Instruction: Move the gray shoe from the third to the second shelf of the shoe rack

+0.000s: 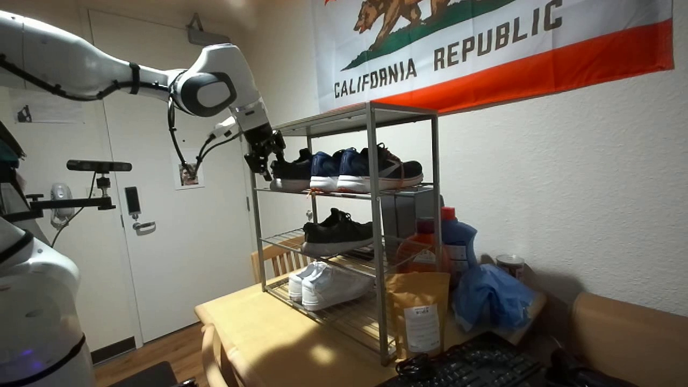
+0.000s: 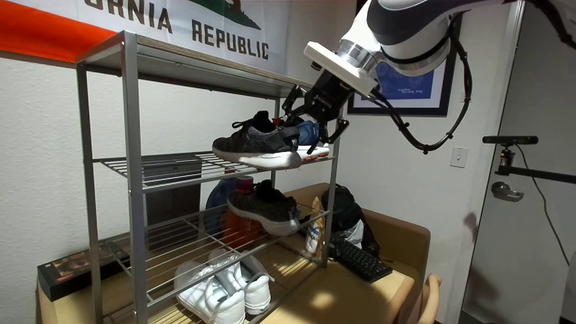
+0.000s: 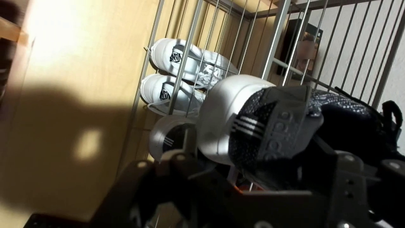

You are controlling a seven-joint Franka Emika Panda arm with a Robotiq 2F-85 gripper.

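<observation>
- The white arm (image 1: 75, 56) stretches out roughly level, raised high.
- At the wrist (image 2: 360, 54), it bends steeply downward.
- The black gripper (image 2: 299, 135) hangs at a slant by the robot-side edge of the shoe rack (image 2: 135, 180), pointing down and inward.
- Its two fingers (image 3: 190, 141) stand apart, the gap between them plain in the wrist view.

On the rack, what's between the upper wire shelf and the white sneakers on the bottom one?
The second shelf, with a dark gray low-top shoe resting on it. That shows in both exterior views.
</observation>
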